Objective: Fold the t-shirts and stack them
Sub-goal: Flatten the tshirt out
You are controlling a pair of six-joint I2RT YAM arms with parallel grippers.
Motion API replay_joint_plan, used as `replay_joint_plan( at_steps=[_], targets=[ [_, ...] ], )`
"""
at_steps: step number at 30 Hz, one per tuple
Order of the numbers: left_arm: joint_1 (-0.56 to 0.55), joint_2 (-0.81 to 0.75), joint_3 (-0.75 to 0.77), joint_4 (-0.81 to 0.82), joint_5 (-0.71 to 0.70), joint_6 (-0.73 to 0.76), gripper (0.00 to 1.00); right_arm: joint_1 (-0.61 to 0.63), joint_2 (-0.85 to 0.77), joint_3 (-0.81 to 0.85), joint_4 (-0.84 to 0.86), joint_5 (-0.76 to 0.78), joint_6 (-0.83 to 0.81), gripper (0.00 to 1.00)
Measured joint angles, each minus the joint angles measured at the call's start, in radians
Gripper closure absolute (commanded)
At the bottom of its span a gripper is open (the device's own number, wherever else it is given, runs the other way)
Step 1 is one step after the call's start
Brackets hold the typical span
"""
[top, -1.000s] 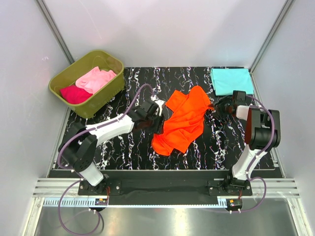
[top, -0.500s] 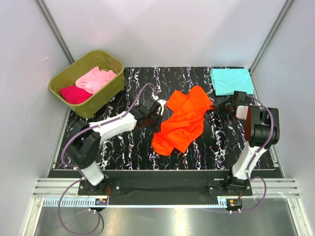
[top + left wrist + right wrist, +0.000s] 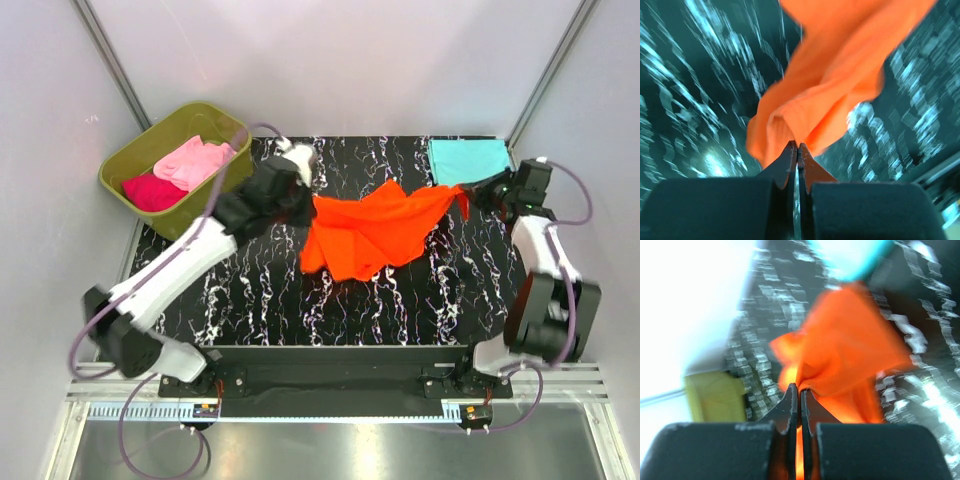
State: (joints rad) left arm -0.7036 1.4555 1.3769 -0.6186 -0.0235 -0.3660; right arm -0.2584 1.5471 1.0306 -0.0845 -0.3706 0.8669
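The bright orange cloth t-shirt (image 3: 370,235) is stretched across the middle of the black marbled tabletop (image 3: 250,290), between my two arms. My left gripper (image 3: 304,198) is clamped on one edge and my right gripper (image 3: 471,198) on the opposite one. I judge this the spreading step. Next I should lay it flat with even tension.

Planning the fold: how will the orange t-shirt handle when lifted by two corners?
Probably very floppy: the orange t-shirt droops in wrinkles between the left gripper and right gripper, both shut on its edges. Likely light, since small pinches seem to carry it. It might slip, as each pinch bunches little cloth.
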Motion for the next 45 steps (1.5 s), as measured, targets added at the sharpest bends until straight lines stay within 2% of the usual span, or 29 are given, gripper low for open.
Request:
replay_joint_plan(
  at_steps=[5,9,14,17,21,26,28,29,31,32,35,40,45],
  targets=[
    [0.019,-0.168,0.148,-0.042,-0.073,0.003,1.0,0.0,-0.283,0.139,-0.186,-0.008,-0.055,1.0],
    [0.025,-0.274,0.163,-0.055,-0.092,0.003,1.0,0.0,-0.444,0.232,-0.315,-0.008,-0.099,1.0],
    [0.025,-0.364,0.055,-0.085,-0.087,-0.017,1.0,0.0,-0.574,0.211,-0.473,-0.008,-0.15,1.0],
    [0.025,-0.398,-0.079,-0.086,-0.082,-0.041,1.0,0.0,-0.615,0.106,-0.515,-0.015,-0.172,0.99],
    [0.025,-0.413,-0.31,-0.082,-0.077,-0.09,1.0,0.001,-0.589,-0.058,-0.563,-0.016,-0.202,0.93],
    [0.033,-0.372,-0.504,-0.084,-0.059,-0.142,1.0,0.003,-0.383,-0.153,-0.574,-0.024,-0.24,0.87],
    [0.05,-0.349,-0.531,-0.067,-0.048,-0.157,1.0,0.006,-0.303,-0.153,-0.561,-0.035,-0.252,0.83],
    [0.068,-0.337,-0.541,-0.053,-0.029,-0.164,0.99,0.01,-0.272,-0.151,-0.554,-0.035,-0.255,0.76],
    [0.1,-0.323,-0.554,-0.026,0.003,-0.172,0.97,0.019,-0.206,-0.142,-0.545,-0.034,-0.262,0.71],
    [0.116,-0.319,-0.56,-0.013,0.022,-0.179,0.96,0.025,-0.181,-0.134,-0.538,-0.034,-0.266,0.64],
    [0.137,-0.309,-0.57,0.019,0.067,-0.191,0.99,0.04,-0.146,-0.115,-0.518,-0.032,-0.263,0.55],
    [0.141,-0.278,-0.57,0.063,0.105,-0.203,1.0,0.051,-0.177,-0.113,-0.507,0.007,-0.224,0.52],
    [0.191,-0.245,-0.608,0.086,0.12,-0.207,1.0,0.051,-0.26,-0.135,-0.504,0.071,-0.159,0.5]
  ],
)
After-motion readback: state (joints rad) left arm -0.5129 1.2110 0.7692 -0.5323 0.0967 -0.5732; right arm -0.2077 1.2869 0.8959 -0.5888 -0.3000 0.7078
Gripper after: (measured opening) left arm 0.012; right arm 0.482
